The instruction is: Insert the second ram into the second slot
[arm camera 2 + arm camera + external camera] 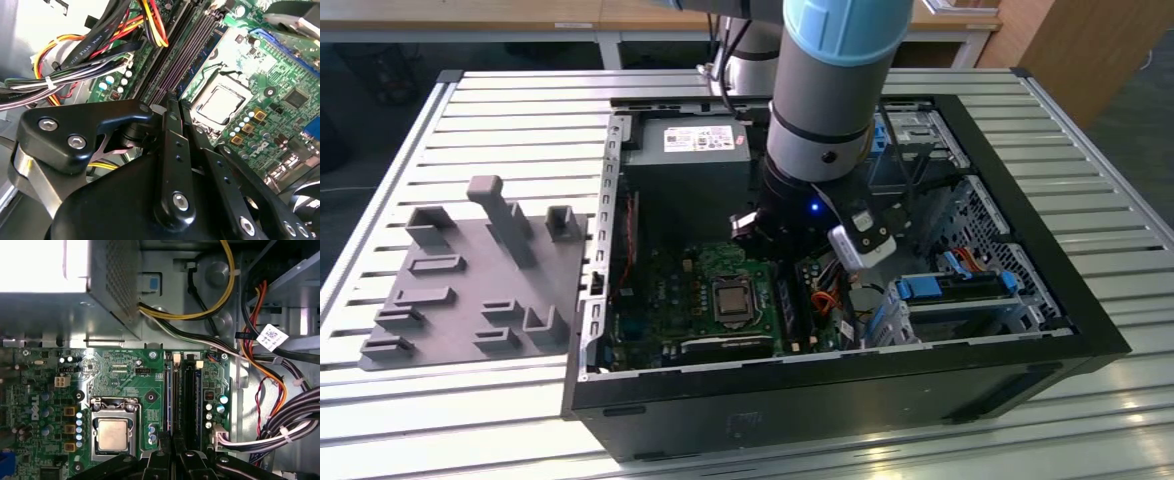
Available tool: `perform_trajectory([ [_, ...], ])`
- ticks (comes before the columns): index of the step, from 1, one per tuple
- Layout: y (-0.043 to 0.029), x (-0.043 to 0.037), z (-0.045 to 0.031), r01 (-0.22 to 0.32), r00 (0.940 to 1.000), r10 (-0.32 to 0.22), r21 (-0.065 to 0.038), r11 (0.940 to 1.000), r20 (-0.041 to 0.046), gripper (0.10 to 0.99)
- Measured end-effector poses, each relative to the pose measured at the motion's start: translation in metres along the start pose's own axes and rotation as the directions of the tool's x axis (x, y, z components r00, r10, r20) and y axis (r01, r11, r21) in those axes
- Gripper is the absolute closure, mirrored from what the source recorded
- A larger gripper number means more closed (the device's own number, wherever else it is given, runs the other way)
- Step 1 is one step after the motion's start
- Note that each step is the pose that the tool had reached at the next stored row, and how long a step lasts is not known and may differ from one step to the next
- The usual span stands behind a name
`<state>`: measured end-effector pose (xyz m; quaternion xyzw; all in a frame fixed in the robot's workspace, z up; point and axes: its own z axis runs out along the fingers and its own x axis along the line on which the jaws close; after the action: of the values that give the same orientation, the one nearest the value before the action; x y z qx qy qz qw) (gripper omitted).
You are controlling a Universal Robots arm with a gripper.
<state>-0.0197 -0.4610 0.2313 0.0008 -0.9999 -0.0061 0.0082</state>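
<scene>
My gripper (781, 245) reaches down into the open black computer case (1067, 300), over the far end of the memory slots (182, 400) beside the processor socket (112, 432). In both wrist views its black fingers (172, 120) stand pressed together over the slots' end, gripper (176, 102) shut, with no stick visible between them. A thin blue board edge (168, 400) runs along the slot nearest the socket, also seen in the second wrist view (200, 57). Another blue edge (197, 402) lines the outer slot. Which of them is the second ram I cannot tell.
A grey fixture plate (467, 280) with upright posts lies on the slatted table at the exterior view's left. Cable bundles (280, 430) crowd one side of the slots. The power supply box (687, 150) sits at the case's back, and drive bays with blue clips (961, 290) stand at the right.
</scene>
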Motion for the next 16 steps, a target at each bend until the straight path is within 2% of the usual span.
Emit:
perform_trajectory([
  [16, -0.0032, -0.0050, 0.0058, 0.002, 1.0000, -0.002, 0.000, 1.0000, -0.0001, 0.945],
])
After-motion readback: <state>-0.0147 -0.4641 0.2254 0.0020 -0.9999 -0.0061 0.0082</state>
